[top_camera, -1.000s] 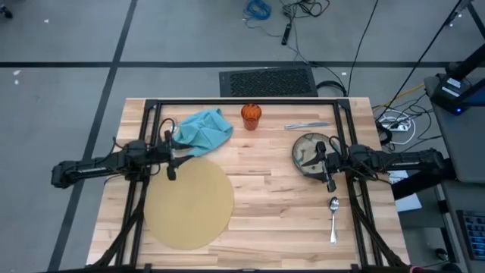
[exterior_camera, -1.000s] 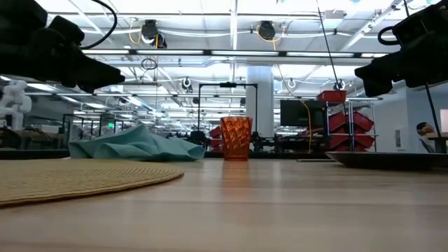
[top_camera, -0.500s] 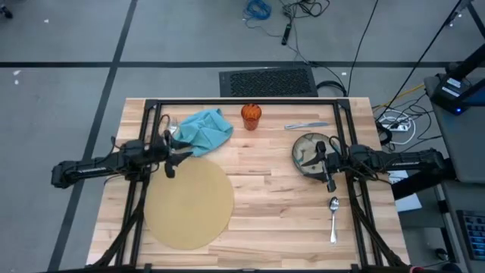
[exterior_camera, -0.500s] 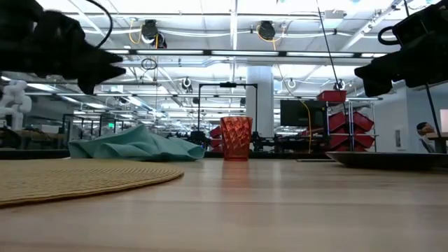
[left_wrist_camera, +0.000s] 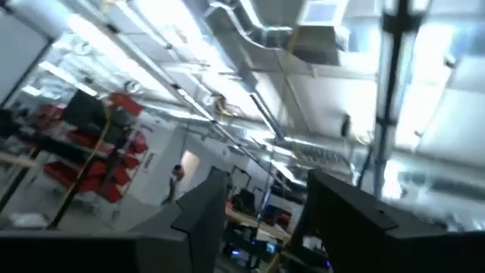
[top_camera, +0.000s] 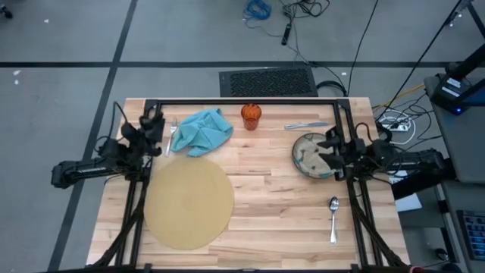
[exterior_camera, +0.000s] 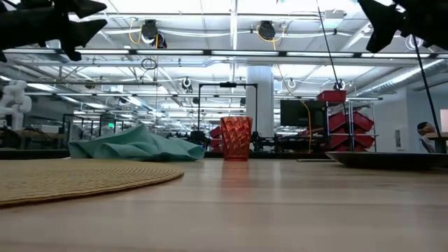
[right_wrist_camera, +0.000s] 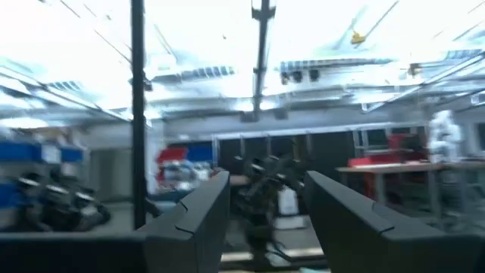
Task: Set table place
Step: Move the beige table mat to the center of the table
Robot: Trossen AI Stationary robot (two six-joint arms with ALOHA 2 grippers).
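Observation:
A round tan mat (top_camera: 189, 205) lies flat on the table (top_camera: 265, 197), left of the middle. Behind it lies a crumpled teal napkin (top_camera: 203, 130), with a fork (top_camera: 173, 135) at its left side. An orange cup (top_camera: 251, 115) stands upright at the far edge. To its right lie a knife (top_camera: 307, 125), a patterned dish (top_camera: 309, 155) and, nearer, a spoon (top_camera: 333, 218). My left gripper (top_camera: 154, 121) hangs open in the air left of the napkin, tilted upward. Beside the dish's right rim my right gripper (top_camera: 331, 142) is raised and open, with nothing between its fingers.
A black frame (top_camera: 242, 101) runs along the far edge and down both sides of the table. Bare wood (top_camera: 265, 182) lies between the mat and the dish. In the low view both arms sit high, near the upper corners, above the cup (exterior_camera: 236, 138) and napkin (exterior_camera: 133, 147).
Both grippers have tipped upward and risen well above the table, staying open. The left one has also rolled about its own axis. Nothing on the table has moved.

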